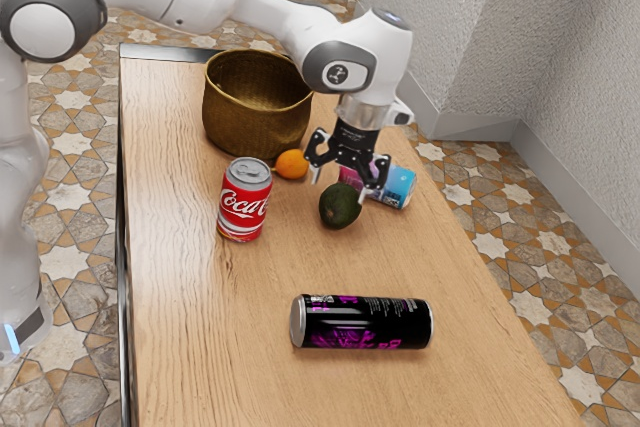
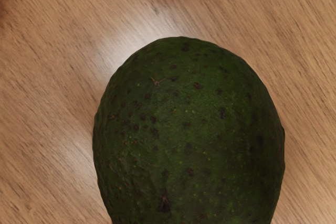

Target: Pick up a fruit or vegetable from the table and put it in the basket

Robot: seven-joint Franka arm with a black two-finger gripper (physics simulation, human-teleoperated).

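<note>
There are three cans on the table (image 1: 200, 347): one red can (image 1: 244, 202), one black can (image 1: 362, 323) and one blue-and-pink can (image 1: 398, 185). Fruit comes to two pieces, one avocado (image 1: 341, 206) and one orange (image 1: 291, 164). Of baskets there is one, a brassy basket (image 1: 250, 132), which makes six things on the one table in all.

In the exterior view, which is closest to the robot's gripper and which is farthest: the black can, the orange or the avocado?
Nearest to the gripper first:
1. Avocado, right under it.
2. Orange, toward the exterior view's left, close by the basket.
3. Black can, lying on its side, lowest in that view.
</note>
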